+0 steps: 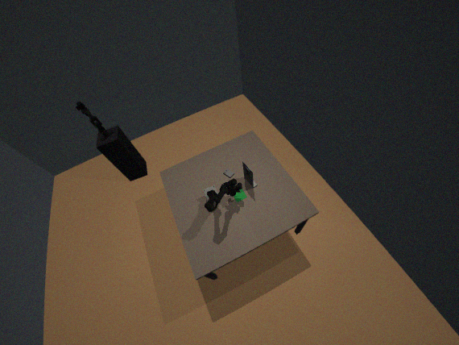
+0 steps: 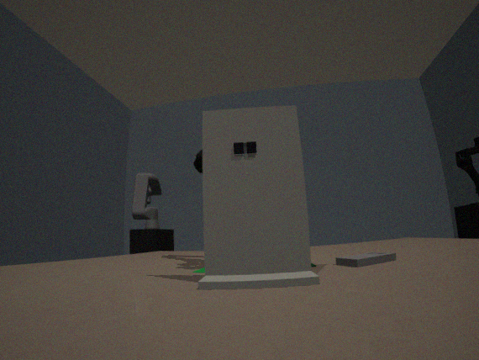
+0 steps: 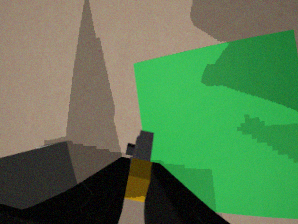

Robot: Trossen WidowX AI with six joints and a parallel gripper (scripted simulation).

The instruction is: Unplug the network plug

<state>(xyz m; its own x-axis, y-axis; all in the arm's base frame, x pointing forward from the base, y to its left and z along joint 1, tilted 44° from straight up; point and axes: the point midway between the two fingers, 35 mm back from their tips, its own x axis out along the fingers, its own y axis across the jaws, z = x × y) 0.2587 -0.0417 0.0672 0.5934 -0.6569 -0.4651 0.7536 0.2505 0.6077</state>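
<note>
My black parallel-jaw gripper (image 3: 137, 185) is nearly closed, clenched on the small network plug with a yellow body and dark grey tip (image 3: 140, 172). In the wrist view the plug sticks out forward between my two dark fingers, its grey tip just at the left edge of the bright green marked square (image 3: 220, 129) on the table. Whether the plug touches the table I cannot tell.

From the top view my black jointed arm (image 1: 219, 193) is folded low over the grey-brown square table (image 1: 266, 226), wrist bent down toward the green square (image 1: 241, 196), beside the upright grey panel (image 1: 247, 174).

Exterior view: the panel (image 2: 254, 202) stands on its flat base, its two dark sockets (image 2: 244, 148) showing. A flat grey slab (image 2: 365, 259) lies well apart to one side. The green square's far side is open table.
</note>
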